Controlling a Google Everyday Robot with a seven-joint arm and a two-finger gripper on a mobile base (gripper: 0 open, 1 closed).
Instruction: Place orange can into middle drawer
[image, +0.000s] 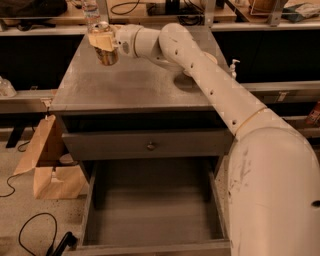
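Gripper (102, 44) clasps can (107, 54) at the cabinet top's (130, 85) far left; bottle (90, 11) just behind; middle drawer (150, 215) juts out near, below knobbed drawer (147, 145).

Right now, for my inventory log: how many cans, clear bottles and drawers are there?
Cans: 1, the orange can, held in the end effector over the cabinet top's far corner.
Clear bottles: 1, the bottle behind it.
Drawers: 2, the open drawer and the knobbed drawer.
Total: 4.
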